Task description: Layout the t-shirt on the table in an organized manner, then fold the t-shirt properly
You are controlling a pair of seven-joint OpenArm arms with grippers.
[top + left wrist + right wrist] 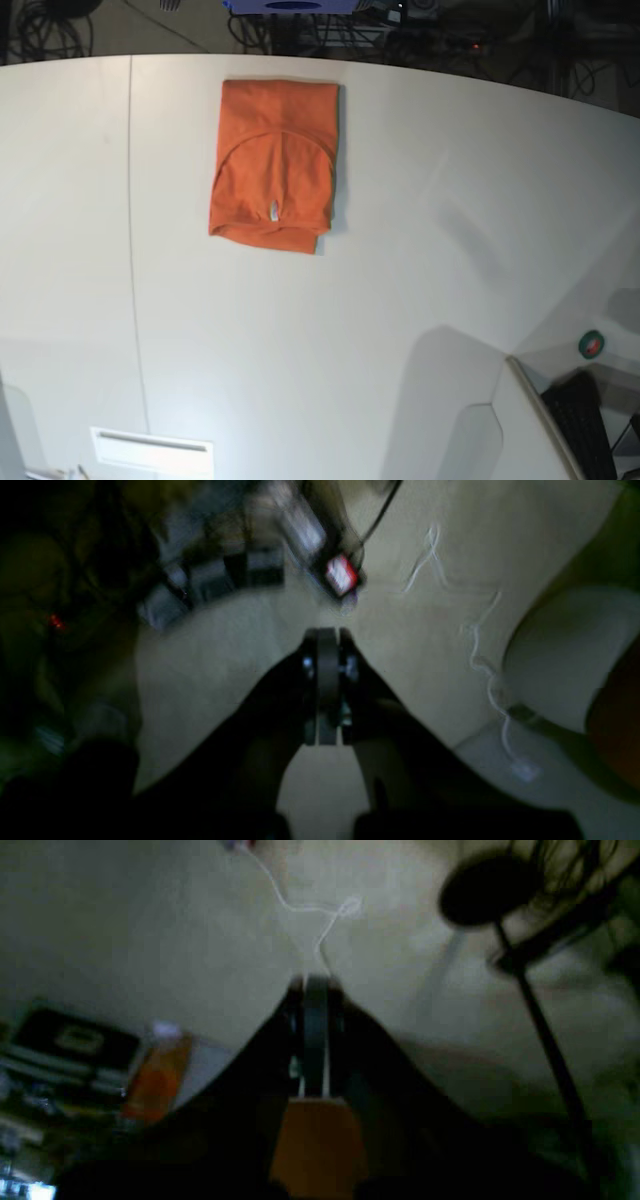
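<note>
The orange t-shirt (272, 165) lies folded into a compact rectangle near the far edge of the white table (400, 300), with its white neck tag (274, 211) showing. Neither arm shows in the base view. In the dark, blurred left wrist view my left gripper (327, 632) has its fingers pressed together with nothing between them. In the right wrist view my right gripper (315, 980) is likewise shut. A blurred orange patch (315, 1140) shows behind its base; I cannot tell what it is.
A thin dark seam (131, 250) runs down the table's left side. A black keyboard (585, 420) and a small round green object (592, 344) sit beyond the table's right corner. Cables (400, 35) lie behind the far edge. A white cord (482, 665) shows below the left gripper.
</note>
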